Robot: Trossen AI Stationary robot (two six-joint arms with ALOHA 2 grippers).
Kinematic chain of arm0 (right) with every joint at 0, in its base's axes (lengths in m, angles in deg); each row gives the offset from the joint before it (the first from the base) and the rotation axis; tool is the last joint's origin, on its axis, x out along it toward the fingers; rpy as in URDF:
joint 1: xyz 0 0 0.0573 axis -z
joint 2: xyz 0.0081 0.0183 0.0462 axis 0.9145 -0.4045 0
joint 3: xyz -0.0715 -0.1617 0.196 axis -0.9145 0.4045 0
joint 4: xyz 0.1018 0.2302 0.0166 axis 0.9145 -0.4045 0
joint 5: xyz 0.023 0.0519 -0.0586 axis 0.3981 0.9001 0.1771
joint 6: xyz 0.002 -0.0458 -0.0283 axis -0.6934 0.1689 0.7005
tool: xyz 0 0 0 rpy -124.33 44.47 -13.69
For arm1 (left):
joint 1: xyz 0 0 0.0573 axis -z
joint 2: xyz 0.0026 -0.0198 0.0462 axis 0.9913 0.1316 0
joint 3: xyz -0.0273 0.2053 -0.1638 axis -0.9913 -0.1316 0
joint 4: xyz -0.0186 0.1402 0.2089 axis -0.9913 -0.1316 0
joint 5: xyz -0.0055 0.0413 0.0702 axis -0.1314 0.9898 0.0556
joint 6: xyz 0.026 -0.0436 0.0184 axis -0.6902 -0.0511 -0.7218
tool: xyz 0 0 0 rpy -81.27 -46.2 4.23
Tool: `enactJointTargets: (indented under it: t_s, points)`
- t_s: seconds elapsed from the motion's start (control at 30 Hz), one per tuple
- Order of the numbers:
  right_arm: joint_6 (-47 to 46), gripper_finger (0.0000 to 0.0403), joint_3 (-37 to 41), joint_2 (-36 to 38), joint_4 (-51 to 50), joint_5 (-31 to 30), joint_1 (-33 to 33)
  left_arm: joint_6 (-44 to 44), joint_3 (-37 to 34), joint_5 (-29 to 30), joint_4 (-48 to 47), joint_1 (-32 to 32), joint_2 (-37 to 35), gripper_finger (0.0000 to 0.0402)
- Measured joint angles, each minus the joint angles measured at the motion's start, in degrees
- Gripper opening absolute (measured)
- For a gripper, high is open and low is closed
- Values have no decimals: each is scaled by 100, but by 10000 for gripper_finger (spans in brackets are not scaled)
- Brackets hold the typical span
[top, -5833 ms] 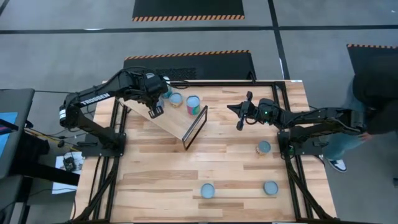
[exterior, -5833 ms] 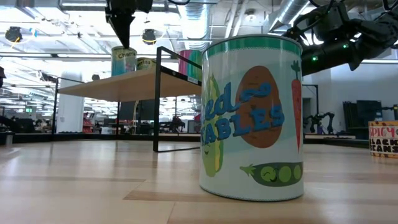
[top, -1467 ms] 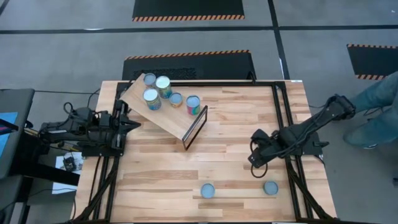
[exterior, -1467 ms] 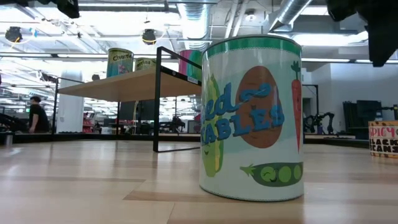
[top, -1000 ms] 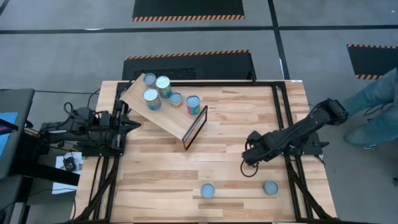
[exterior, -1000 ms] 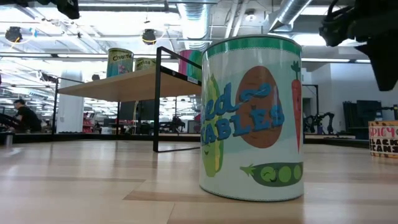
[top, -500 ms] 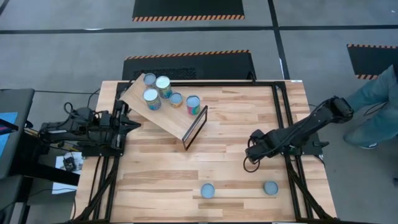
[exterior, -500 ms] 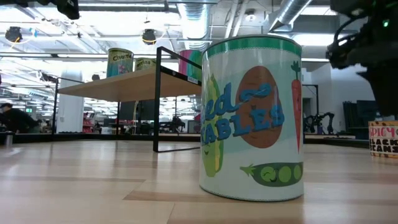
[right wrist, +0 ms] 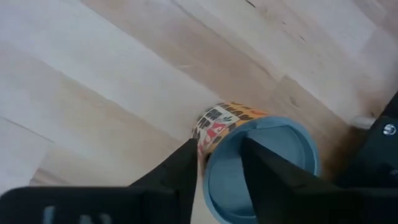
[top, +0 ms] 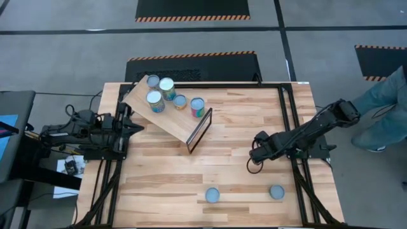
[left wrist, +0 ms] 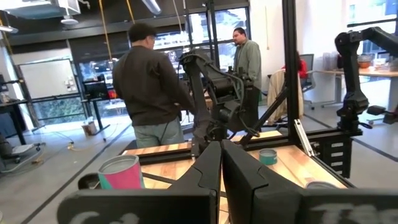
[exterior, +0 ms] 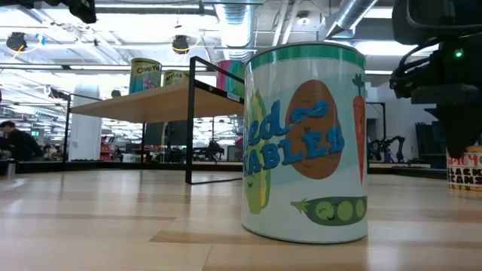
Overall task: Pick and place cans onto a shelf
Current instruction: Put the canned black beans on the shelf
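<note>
Several cans [top: 167,86] stand on the slanted light-wood shelf [top: 172,117] at the far left. Two more cans [top: 212,194] [top: 276,191] stand upright on the table near its front edge; the vegetable one fills the low view [exterior: 305,143]. My right gripper [top: 257,159] [right wrist: 217,144] points down, open, over an orange-labelled can [right wrist: 233,118] on the table's right side. That can also shows in the low view [exterior: 468,173], behind the gripper [exterior: 456,143]. My left gripper [left wrist: 221,168] waits shut at the table's left edge [top: 135,126]. My right gripper comes at the orange-labelled can from above, pointing down. One finger [right wrist: 180,168] stands beside the can's wall [right wrist: 205,134] and the other [right wrist: 267,177] shows in front of its blue top [right wrist: 280,143]. I cannot tell whether either touches it. The can stands upright on the table.
The shelf's dark-framed end [top: 199,133] faces the table's middle. A person's leg [top: 381,108] shows beyond the table's right edge, and two people stand in the room beyond [left wrist: 152,93]. Bare planks [top: 222,140] lie between the shelf and the right arm.
My right gripper has come down over the orange-labelled can on the table's right side; in the low view its dark body has sunk in front of that can. The cans and the shelf have kept their places.
</note>
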Motion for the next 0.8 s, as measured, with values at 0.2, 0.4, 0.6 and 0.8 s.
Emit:
enactJointTargets:
  t_s: [0.2,0.4,0.6,0.8]
  points:
    - [118,86,0,1,28,1,-3,174,0,-112,0,2,-2,4]
    - [242,33,-78,-2,177,-28,-3,135,2,-110,-7,1,0,4]
    - [722,7,-627,-14,217,-93,-92,246,2,-108,-20,0,-2,4]
    - [1376,18,-1722,-130,383,-491,-428,331,2,-76,-15,1,0,4]
